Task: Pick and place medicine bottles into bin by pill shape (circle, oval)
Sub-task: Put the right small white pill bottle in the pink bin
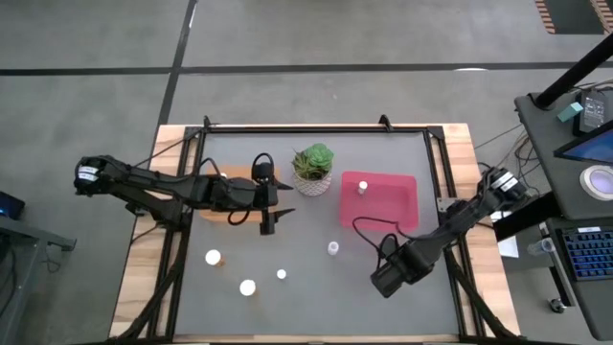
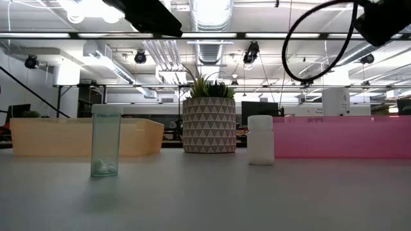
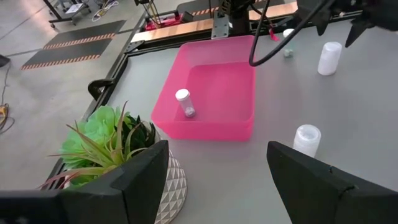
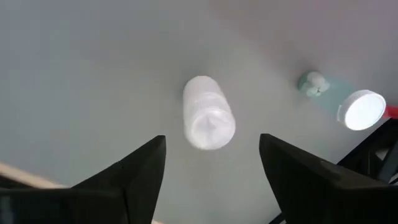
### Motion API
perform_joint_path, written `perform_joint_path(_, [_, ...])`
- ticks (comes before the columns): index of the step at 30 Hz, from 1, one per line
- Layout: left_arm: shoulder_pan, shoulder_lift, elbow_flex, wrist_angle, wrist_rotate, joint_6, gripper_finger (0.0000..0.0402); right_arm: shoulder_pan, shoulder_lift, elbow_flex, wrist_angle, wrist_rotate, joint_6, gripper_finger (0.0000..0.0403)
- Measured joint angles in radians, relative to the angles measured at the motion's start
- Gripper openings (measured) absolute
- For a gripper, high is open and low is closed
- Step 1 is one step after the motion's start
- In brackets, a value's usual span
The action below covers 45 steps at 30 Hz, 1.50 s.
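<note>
My right gripper (image 1: pixel 383 279) is open and empty, pointing down over the table in front of the pink tray (image 1: pixel 383 206). In its wrist view a slim white bottle (image 4: pixel 208 121) stands below, between the open fingers, untouched; a clear bottle (image 4: pixel 348 107) with a white cap stands beside it. My left gripper (image 1: pixel 272 218) is open and empty by the orange tray (image 1: pixel 213 215) and faces the pink tray (image 3: pixel 214 118). One white-capped bottle (image 3: pixel 184 103) stands in the pink tray. Other bottles (image 1: pixel 214 257) (image 1: pixel 247 287) (image 1: pixel 281 274) (image 1: pixel 332 248) stand on the table.
A green potted plant (image 1: pixel 312 169) in a patterned white pot stands between the two trays. The low view shows a clear bottle (image 2: pixel 104 149) and a white bottle (image 2: pixel 260 140) standing on the table in front of the trays. A black cable (image 1: pixel 369 230) loops over the pink tray's near side.
</note>
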Motion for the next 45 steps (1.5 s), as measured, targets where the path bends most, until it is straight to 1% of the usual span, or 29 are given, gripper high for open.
perform_joint_path(11, [0.000,0.000,0.000,0.000,0.000,0.000,0.0257,0.004,-0.007,-0.121,0.112,0.000,-0.004,0.0240])
perform_joint_path(20, [0.000,0.000,0.000,-0.001,-0.006,-0.001,0.0257,0.004,-0.008,-0.147,0.142,0.000,-0.007,0.0232])
perform_joint_path(24, [0.000,0.000,0.000,-0.001,-0.007,-0.001,0.0257,0.004,-0.008,-0.149,0.148,0.000,-0.007,0.0211])
perform_joint_path(32, [0.000,0.000,0.000,-0.001,-0.007,0.002,0.0257,0.004,-0.009,-0.144,0.154,0.001,-0.008,0.0145])
perform_joint_path(34, [-0.001,0.000,0.000,0.000,-0.007,0.014,0.0257,0.004,-0.010,-0.142,0.153,0.001,-0.025,0.0133])
perform_joint_path(36, [-0.001,0.000,-0.003,0.000,-0.007,0.016,0.0257,0.004,-0.018,-0.138,0.154,0.001,-0.047,0.0131])
perform_joint_path(42, [-0.001,0.000,-0.039,0.046,-0.007,0.017,0.0257,0.004,-0.096,-0.124,0.162,0.006,-0.137,0.0141])
perform_joint_path(45, [-0.001,-0.003,-0.070,0.094,-0.007,0.020,0.0257,0.004,-0.157,-0.124,0.222,0.061,-0.227,0.0141])
